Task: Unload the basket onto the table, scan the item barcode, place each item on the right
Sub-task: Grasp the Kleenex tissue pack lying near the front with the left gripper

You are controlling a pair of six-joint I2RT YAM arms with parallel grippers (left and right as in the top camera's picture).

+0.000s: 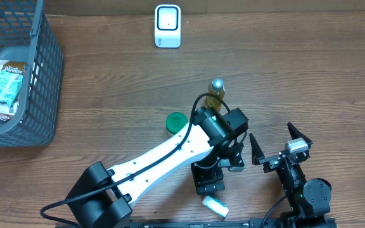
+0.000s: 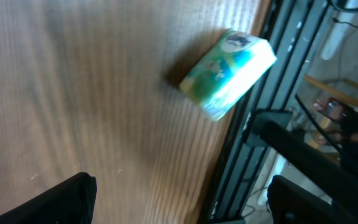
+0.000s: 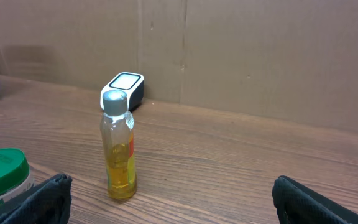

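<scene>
A small green, blue and white packet (image 2: 229, 73) lies flat on the wooden table close to its front edge; from above the packet (image 1: 215, 204) shows just below my left gripper (image 1: 208, 183). In the left wrist view the left gripper (image 2: 182, 205) stands open a short way from the packet, with nothing between its fingers. The white barcode scanner (image 1: 168, 26) stands at the back of the table, and the scanner (image 3: 124, 87) also shows behind a bottle. My right gripper (image 1: 281, 142) is open and empty at the front right; in its wrist view the right gripper (image 3: 179, 208) faces the bottle.
A clear bottle of yellow liquid with a silver cap (image 1: 217, 88) (image 3: 120, 146) stands upright mid-table. A green-lidded jar (image 1: 176, 121) (image 3: 2, 171) sits to its left. A dark mesh basket (image 1: 43, 69) holding packets is at the far left. A cardboard wall (image 3: 241, 50) backs the table.
</scene>
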